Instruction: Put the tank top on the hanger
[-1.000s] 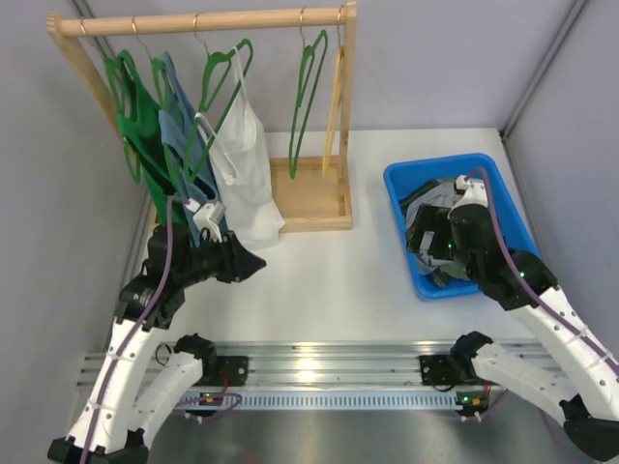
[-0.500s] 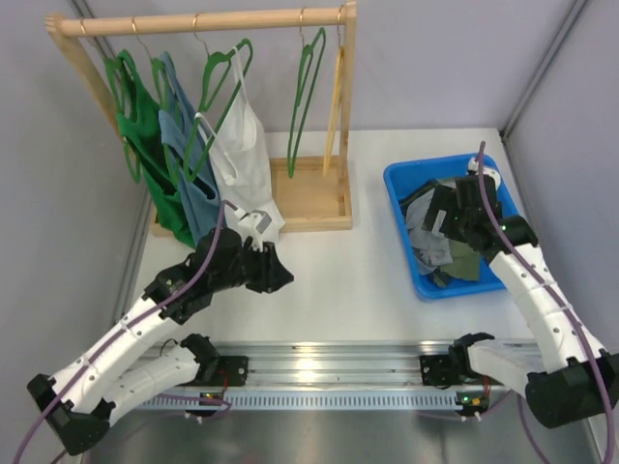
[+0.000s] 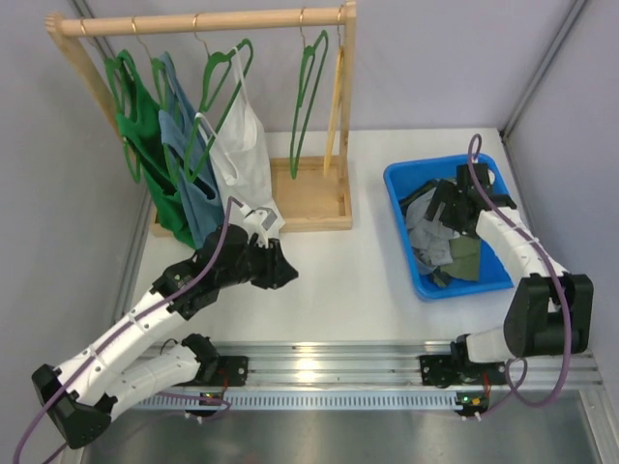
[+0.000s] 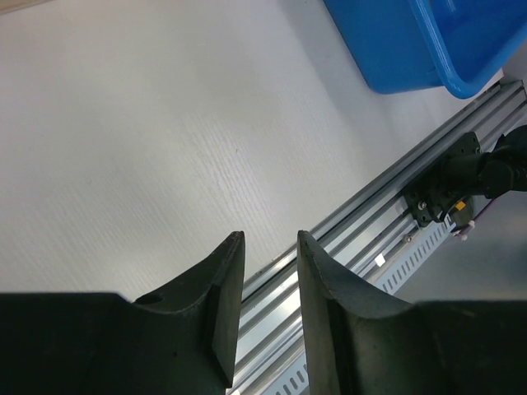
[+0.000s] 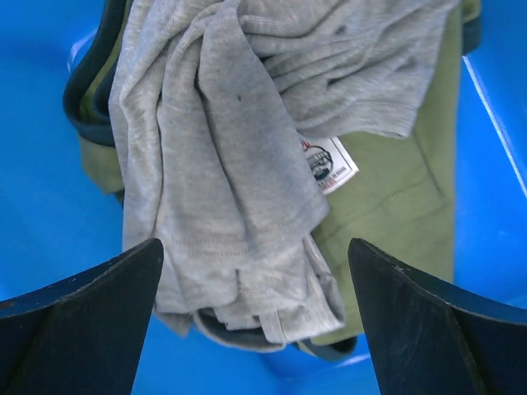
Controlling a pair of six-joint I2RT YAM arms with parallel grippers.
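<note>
The light grey tank top (image 3: 423, 238) lies crumpled in the blue bin (image 3: 401, 179), on top of an olive-green garment (image 3: 466, 259). My right gripper (image 3: 442, 206) hovers over the bin, open wide and empty. In the right wrist view the tank top (image 5: 216, 164) lies below and between its fingers (image 5: 99, 284). A bare green hanger (image 3: 308, 92) hangs on the wooden rack, next to a yellow hanger (image 3: 335, 92). My left gripper (image 3: 286, 274) is low over the table in front of the rack, its jaws a narrow gap apart and empty (image 4: 270, 247).
The wooden rack (image 3: 198, 19) stands at the back left with a green top, a blue top and a white tank top (image 3: 247, 169) on green hangers. Its wooden base tray (image 3: 314, 198) sits on the table. A metal rail (image 3: 329, 362) runs along the near edge.
My left arm moved slightly to the right, still just in front of the hung clothes. My right arm stretched toward the far side of the bin, its gripper now above the grey top.
</note>
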